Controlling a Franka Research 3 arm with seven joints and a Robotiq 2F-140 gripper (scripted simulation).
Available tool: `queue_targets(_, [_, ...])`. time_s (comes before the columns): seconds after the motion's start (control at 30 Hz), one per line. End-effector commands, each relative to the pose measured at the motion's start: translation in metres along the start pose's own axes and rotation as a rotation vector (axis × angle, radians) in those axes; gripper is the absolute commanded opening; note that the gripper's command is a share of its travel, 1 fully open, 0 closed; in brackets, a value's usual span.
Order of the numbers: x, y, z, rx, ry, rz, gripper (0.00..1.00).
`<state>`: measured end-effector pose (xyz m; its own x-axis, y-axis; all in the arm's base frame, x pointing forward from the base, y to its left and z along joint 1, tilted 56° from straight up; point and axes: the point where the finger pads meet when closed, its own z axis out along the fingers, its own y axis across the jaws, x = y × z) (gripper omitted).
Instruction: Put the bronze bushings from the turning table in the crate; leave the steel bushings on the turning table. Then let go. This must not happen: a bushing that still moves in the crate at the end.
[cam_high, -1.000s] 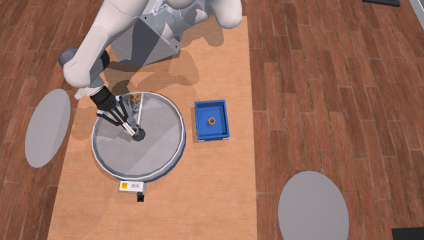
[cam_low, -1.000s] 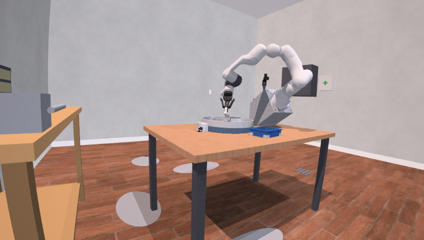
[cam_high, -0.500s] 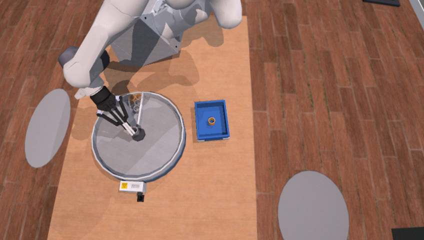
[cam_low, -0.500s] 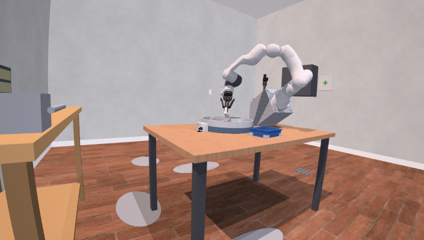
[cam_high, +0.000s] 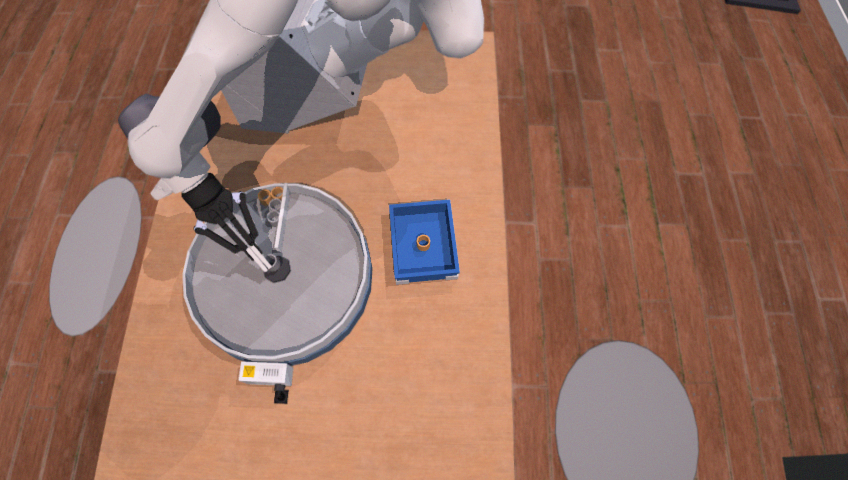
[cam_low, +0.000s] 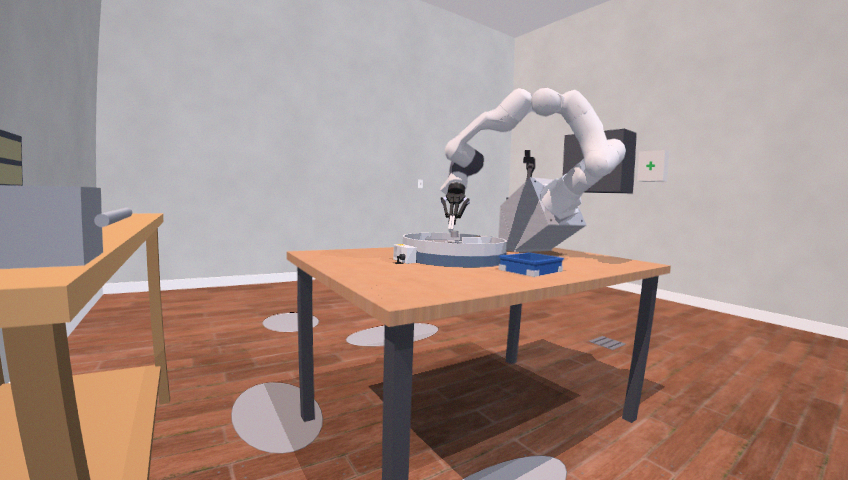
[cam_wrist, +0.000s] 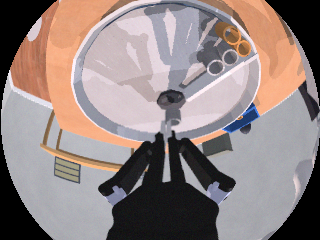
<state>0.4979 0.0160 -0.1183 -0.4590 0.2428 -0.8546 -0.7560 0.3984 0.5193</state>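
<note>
My gripper (cam_high: 267, 268) (cam_low: 451, 227) (cam_wrist: 166, 126) is shut on the wall of a grey steel bushing (cam_high: 272, 260) (cam_low: 454, 233) (cam_wrist: 174, 116), close above the dark centre hub (cam_high: 279, 271) (cam_wrist: 171, 99). On the turning table (cam_high: 321, 285) (cam_low: 458, 241) (cam_wrist: 120, 65), two bronze bushings (cam_high: 264, 201) (cam_wrist: 223, 30) stand at the rim, beside the divider. Two steel bushings (cam_wrist: 215, 74) stand next to them, nearer the hub. The blue crate (cam_high: 424, 275) (cam_low: 530, 263) (cam_wrist: 233, 126) holds one upright bronze bushing (cam_high: 423, 246) near its middle.
A thin white divider (cam_high: 280, 221) (cam_wrist: 220, 81) runs from the rim towards the hub, beside the standing bushings. The turning table's raised rim (cam_high: 367, 264) surrounds them. A white box (cam_high: 255, 372) with a warning label sits at the turning table's front. The crate stands to its right.
</note>
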Motion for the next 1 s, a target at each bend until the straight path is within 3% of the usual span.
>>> queue_targets(0.0, [0.0036, -0.0004, 0.0066, 0.002, -0.001, -0.006, 0.0])
queue_targets(0.97, [0.0102, 0.0002, 0.0144, 0.002, -0.001, -0.006, 0.0])
